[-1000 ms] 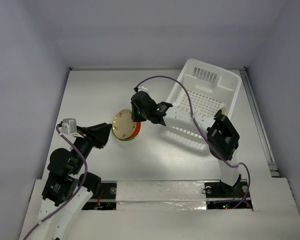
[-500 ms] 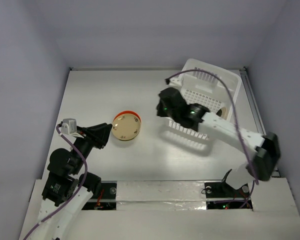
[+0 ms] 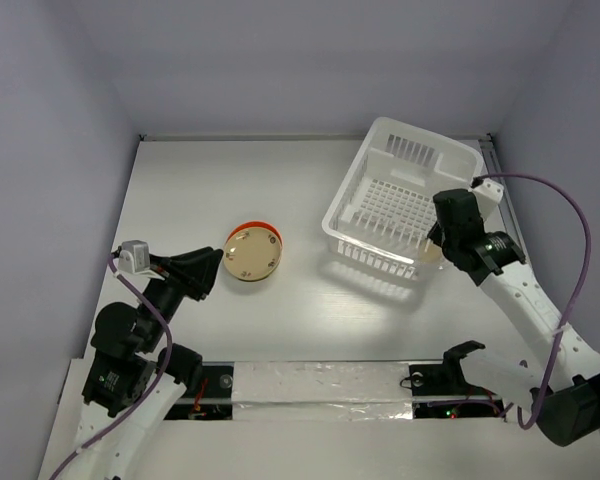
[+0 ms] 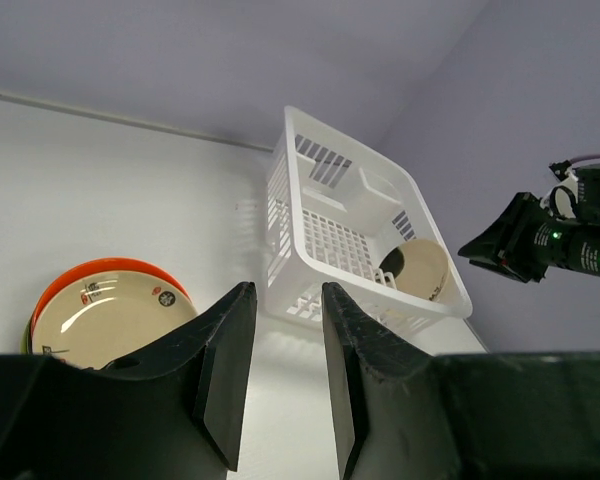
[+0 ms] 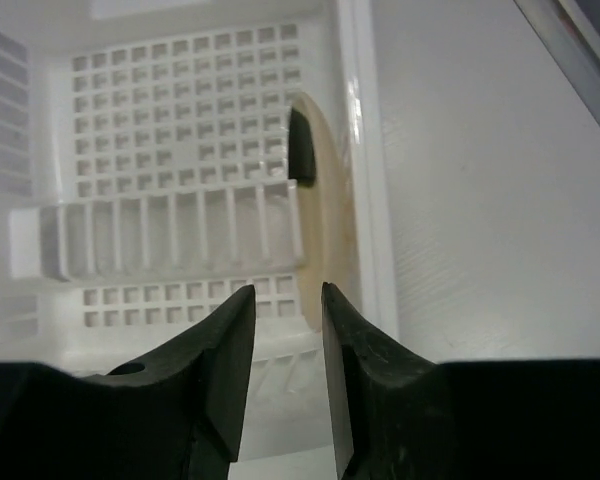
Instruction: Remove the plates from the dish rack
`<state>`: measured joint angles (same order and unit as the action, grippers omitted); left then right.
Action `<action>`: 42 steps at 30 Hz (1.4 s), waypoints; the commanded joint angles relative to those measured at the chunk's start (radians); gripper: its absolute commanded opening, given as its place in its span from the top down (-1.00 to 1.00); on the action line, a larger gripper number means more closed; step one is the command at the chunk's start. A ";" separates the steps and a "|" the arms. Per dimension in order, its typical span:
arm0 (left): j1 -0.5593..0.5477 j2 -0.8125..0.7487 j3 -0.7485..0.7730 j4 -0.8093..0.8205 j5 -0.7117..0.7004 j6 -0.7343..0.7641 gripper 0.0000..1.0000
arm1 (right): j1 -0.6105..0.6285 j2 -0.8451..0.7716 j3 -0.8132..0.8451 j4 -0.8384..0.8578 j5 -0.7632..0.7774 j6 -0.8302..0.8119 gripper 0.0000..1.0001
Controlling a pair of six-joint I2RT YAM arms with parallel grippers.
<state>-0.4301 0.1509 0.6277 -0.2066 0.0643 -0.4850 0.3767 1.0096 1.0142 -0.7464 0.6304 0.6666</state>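
Observation:
The white dish rack [image 3: 400, 205] stands at the right back of the table. One cream plate [image 3: 433, 250] stands on edge against its near right wall; it also shows in the right wrist view [image 5: 325, 215] and the left wrist view [image 4: 420, 270]. A stack of plates [image 3: 255, 252], cream on top of orange-red, lies on the table left of the rack. My right gripper [image 3: 440, 238] is open and empty, above the rack's near right corner, just short of the standing plate [image 5: 287, 292]. My left gripper [image 3: 213, 264] is open and empty, left of the stack [image 4: 285, 292].
The rack's slotted walls and inner divider [image 5: 160, 235] stand around the plate. The right wall's rail [image 3: 515, 240] runs close beside the rack. The enclosure walls ring the table. The stack also shows in the left wrist view [image 4: 105, 315].
My right gripper has left the cream plate flat on the stack and swung right to the rack's near right corner. The left arm has barely moved.

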 commanded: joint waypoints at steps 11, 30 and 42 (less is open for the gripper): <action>-0.004 -0.030 -0.013 0.050 0.008 0.002 0.40 | -0.117 0.145 0.040 -0.007 -0.023 -0.120 0.33; -0.004 -0.019 -0.010 0.046 -0.001 0.002 0.40 | -0.190 0.382 0.132 0.107 -0.032 -0.323 0.88; -0.004 0.018 -0.011 0.041 -0.011 -0.001 0.40 | -0.190 0.396 0.164 0.322 0.155 -0.641 1.00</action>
<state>-0.4305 0.1440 0.6277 -0.2070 0.0551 -0.4850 0.1955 1.4467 1.1179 -0.5255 0.7017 0.1127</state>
